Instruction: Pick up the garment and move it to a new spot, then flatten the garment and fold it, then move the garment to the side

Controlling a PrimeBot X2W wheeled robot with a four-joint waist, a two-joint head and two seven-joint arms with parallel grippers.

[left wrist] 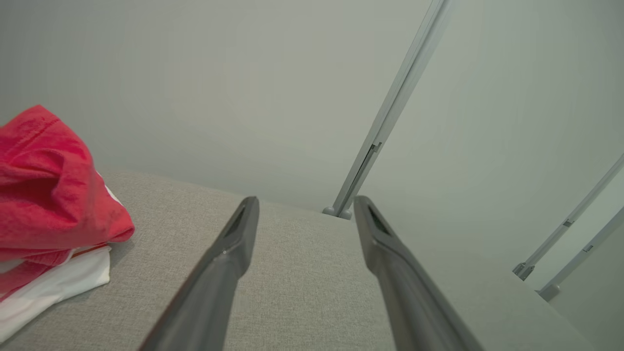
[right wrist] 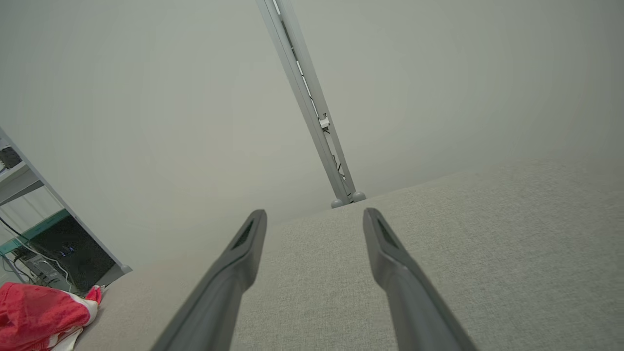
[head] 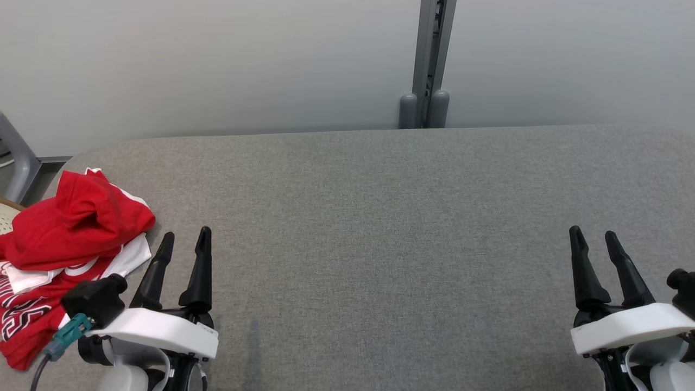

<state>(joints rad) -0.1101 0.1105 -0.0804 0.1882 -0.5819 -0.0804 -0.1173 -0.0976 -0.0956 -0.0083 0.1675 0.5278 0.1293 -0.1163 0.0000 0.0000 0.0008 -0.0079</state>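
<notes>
Left to right: crumpled red-and-white garment [head: 70, 239] heaped at the worktop's [head: 380, 217] left edge; left gripper [head: 184, 239] just beside it, parted and empty; right gripper [head: 594, 239] far right, likewise parted and empty. No step appears begun: pickup, flattening, folding remain.

You've got a grey fabric worktop [head: 380, 206], rounded at its far-left corner. Pale wall panels [head: 217, 60] stand behind its far edge, with a grey metal post [head: 430, 60] between them. Light is soft and even.
</notes>
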